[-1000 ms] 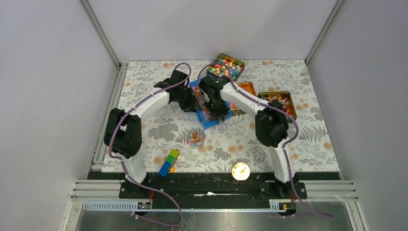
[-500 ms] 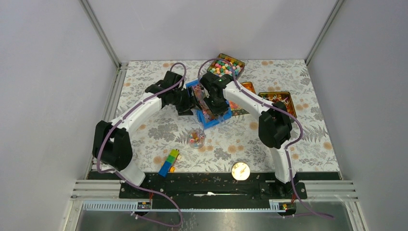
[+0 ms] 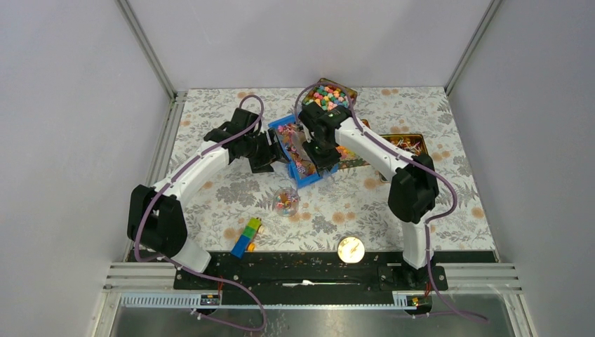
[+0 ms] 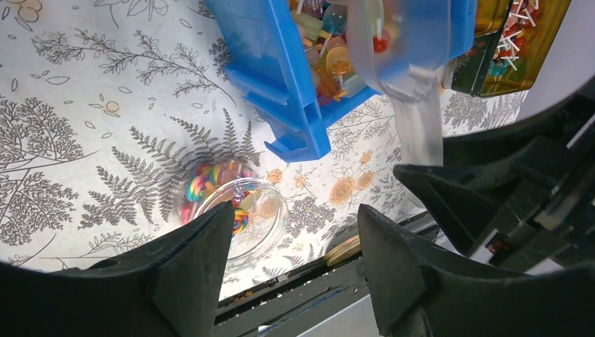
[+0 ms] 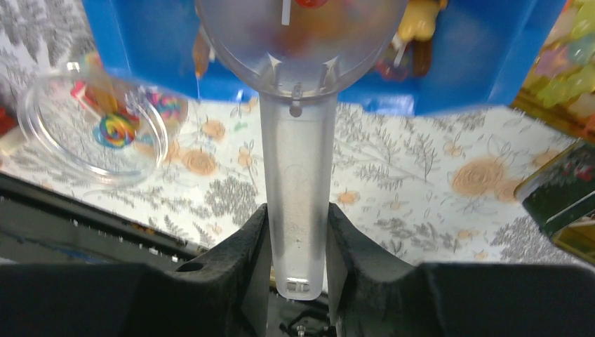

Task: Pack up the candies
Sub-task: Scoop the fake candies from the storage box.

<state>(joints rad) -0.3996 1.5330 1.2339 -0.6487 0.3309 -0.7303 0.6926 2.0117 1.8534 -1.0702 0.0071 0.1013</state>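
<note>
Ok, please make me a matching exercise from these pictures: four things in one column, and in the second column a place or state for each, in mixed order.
Things:
1. clear scoop
2. round clear dish
3. pastel balls
4. left gripper

Places or states:
A. open, holding nothing
B. farthest back of all
C. clamped in the right gripper
D. on the near side of the blue bin

Pairs: 1-C, 2-D, 3-B, 4-A

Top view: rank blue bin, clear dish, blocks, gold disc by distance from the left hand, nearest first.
From the left hand:
1. blue bin: right beside it, on its right.
2. clear dish: mid-table, toward the near edge.
3. blocks: near edge, left of centre.
4. gold disc: near edge, right of centre.
</note>
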